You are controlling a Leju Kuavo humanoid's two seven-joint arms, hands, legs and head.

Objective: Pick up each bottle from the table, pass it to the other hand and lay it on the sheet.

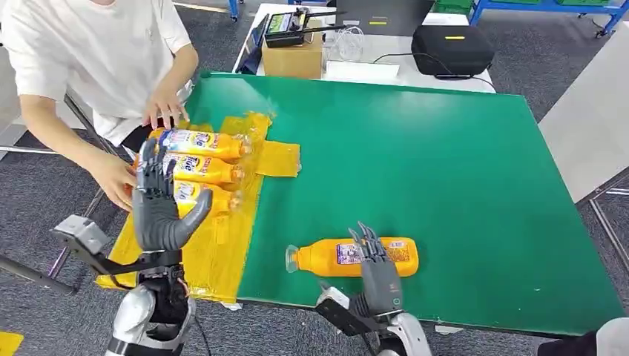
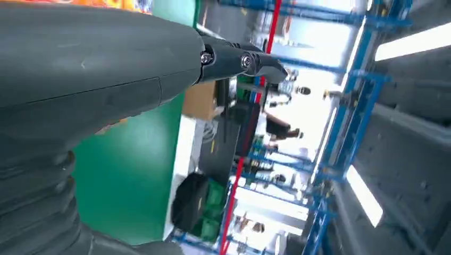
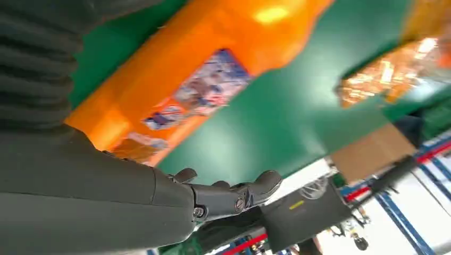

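Note:
An orange bottle (image 1: pixel 348 256) lies on its side on the green table (image 1: pixel 415 163) near the front edge, cap to the left; the right wrist view has it close up (image 3: pixel 213 58). My right hand (image 1: pixel 377 261) hovers over its label end with fingers spread, holding nothing (image 3: pixel 159 212). Three orange bottles (image 1: pixel 199 167) lie side by side on the yellow sheet (image 1: pixel 222 237) at the table's left. My left hand (image 1: pixel 159 202) is raised upright in front of them, fingers straight and apart, empty (image 2: pixel 106 64).
A person (image 1: pixel 96 44) sits at the left, one hand (image 1: pixel 163 110) over the far end of the sheet. A second table behind holds a cardboard box (image 1: pixel 293 56), a black case (image 1: pixel 451 47) and cables. Open green surface lies to the right.

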